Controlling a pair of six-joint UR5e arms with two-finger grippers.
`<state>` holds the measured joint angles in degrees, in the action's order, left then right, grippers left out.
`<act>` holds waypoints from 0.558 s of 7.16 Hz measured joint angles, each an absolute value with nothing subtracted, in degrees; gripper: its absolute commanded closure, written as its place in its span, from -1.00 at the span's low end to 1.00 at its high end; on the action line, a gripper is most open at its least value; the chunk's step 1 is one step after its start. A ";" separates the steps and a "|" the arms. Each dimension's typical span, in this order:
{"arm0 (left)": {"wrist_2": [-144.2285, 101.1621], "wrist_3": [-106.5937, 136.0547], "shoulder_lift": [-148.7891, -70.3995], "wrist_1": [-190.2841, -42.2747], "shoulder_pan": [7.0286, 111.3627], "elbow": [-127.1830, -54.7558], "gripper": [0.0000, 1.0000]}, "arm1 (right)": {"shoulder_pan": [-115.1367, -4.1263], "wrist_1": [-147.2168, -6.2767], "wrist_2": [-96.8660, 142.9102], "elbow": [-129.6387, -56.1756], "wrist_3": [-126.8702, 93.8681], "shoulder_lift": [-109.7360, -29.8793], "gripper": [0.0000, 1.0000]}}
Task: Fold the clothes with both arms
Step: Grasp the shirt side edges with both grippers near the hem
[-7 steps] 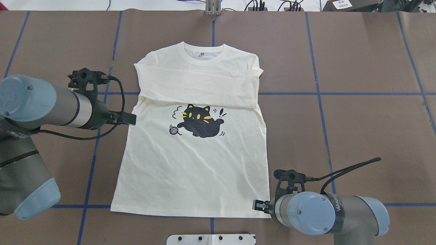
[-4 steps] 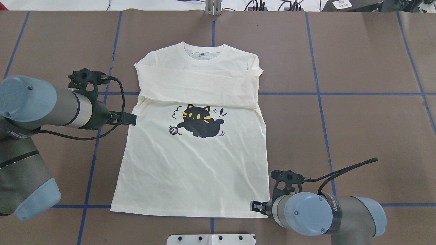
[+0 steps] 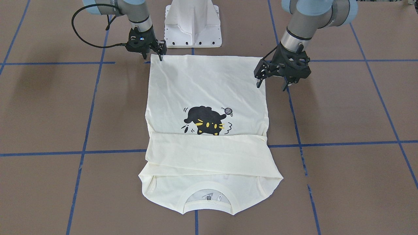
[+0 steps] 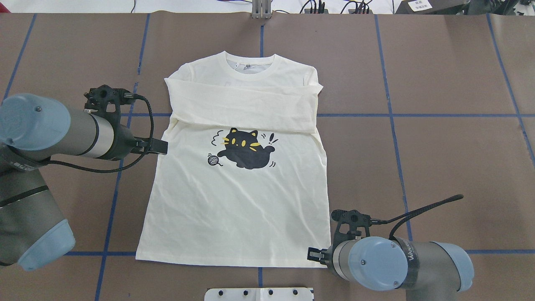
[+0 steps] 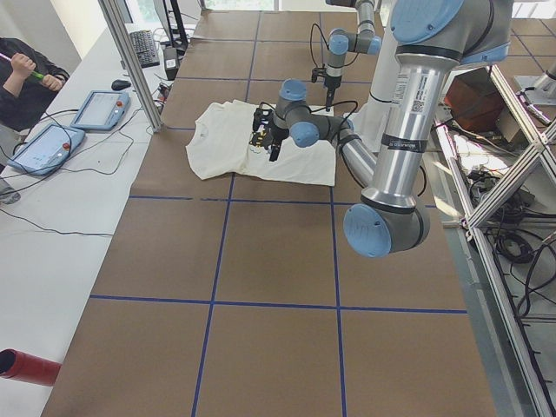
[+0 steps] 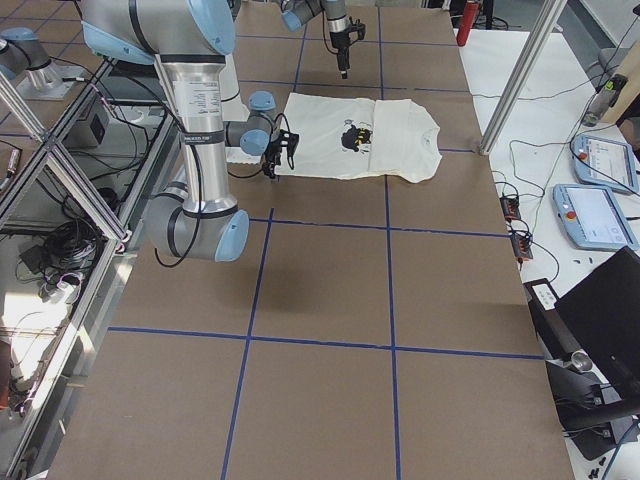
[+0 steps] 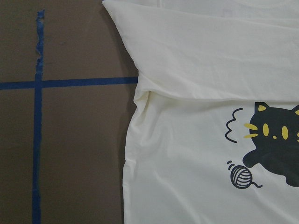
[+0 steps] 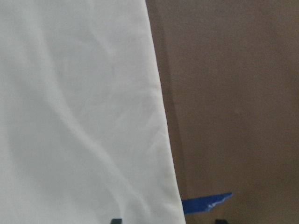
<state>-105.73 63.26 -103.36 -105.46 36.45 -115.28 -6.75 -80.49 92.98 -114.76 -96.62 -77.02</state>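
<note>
T-shirt [image 4: 234, 209]: flat on the table [image 4: 451, 159], cat print up, both sleeves folded across the chest
Left gripper [image 3: 273, 83]: jaws wide, empty, over the T-shirt's side edge
Right gripper [image 3: 152, 56]: jaws apart, empty, straddling the side edge at the hem corner

White "WAN…" lettering on right arm [image 4: 419, 256], partly legible, nothing else readable
</note>
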 measured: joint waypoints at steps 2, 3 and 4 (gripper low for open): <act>-105.73 63.30 -103.44 -105.49 36.34 -114.99 -1.00 | -6.64 -80.43 93.04 -114.63 -96.65 -77.00 1.00; -105.73 63.34 -103.52 -105.53 36.29 -114.90 -1.00 | -6.62 -80.44 93.06 -114.63 -96.62 -76.99 1.00; -105.73 63.36 -103.60 -105.57 36.25 -114.79 -1.00 | -6.60 -80.46 93.07 -114.64 -96.60 -76.98 1.00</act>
<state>-105.73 63.36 -103.60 -105.57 36.25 -114.79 -6.60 -80.46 93.07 -114.64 -96.60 -76.98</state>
